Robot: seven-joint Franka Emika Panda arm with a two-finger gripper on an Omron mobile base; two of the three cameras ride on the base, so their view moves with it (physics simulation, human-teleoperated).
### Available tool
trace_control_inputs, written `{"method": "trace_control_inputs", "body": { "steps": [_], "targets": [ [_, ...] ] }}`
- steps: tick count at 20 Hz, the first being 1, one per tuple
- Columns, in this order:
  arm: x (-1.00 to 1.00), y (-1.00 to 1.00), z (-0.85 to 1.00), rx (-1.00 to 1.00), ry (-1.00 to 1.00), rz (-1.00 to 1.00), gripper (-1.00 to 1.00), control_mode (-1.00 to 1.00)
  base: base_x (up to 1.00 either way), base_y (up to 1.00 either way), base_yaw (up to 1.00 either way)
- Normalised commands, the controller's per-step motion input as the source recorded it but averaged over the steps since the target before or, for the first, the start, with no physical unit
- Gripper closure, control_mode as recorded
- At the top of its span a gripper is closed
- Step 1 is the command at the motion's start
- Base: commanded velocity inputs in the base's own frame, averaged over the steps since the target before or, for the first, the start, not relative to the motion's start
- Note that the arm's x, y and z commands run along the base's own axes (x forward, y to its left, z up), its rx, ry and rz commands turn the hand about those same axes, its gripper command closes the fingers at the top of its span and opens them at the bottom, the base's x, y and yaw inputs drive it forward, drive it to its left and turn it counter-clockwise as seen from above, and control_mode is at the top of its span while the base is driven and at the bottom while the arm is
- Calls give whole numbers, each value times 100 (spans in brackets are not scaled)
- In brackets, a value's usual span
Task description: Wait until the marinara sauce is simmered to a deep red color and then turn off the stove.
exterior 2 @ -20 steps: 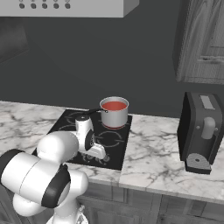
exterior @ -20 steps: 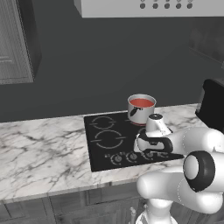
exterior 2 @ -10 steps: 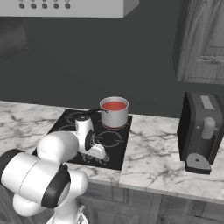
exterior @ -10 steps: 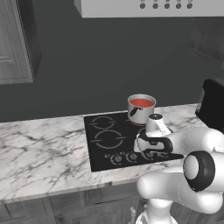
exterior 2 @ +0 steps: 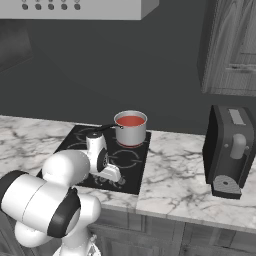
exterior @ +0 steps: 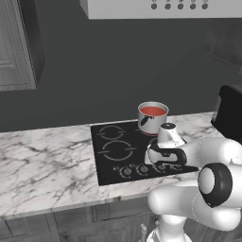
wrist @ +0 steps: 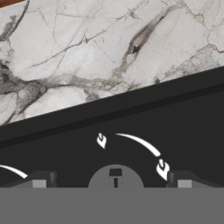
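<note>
Dark fingers (wrist: 41, 179) stand wide open, one on each side of a stove (exterior: 118, 156) knob (wrist: 115, 176), holding nothing. Nothing has moved; sauce (exterior: 153, 111) looks orange-red.

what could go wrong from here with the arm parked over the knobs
1. The open gripper straddles one small round knob in a row of similar knobs on the flat black glass cooktop; it may not be the one for the burner under the small shiny steel pot.
2. The smooth orange-red sauce hardly looks deep red, so turning now could be premature.
3. The wrist is low; lifting carelessly could clip the pot's dark handle.
</note>
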Motion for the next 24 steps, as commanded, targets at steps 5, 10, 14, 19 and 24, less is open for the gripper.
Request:
{"method": "trace_control_inputs", "body": {
  "steps": [5, 10, 14, 19, 24],
  "targets": [
    [0, 0, 0, 0, 0, 0, -100, -100, 0, 0, 0],
    [0, 0, 0, 0, 0, 0, -100, -100, 0, 0, 0],
    [0, 0, 0, 0, 0, 0, -100, -100, 0, 0, 0],
    [0, 0, 0, 0, 0, 0, -100, -100, 0, 0, 0],
    [0, 0, 0, 0, 0, 0, -100, -100, 0, 0, 0]
  ]
}}
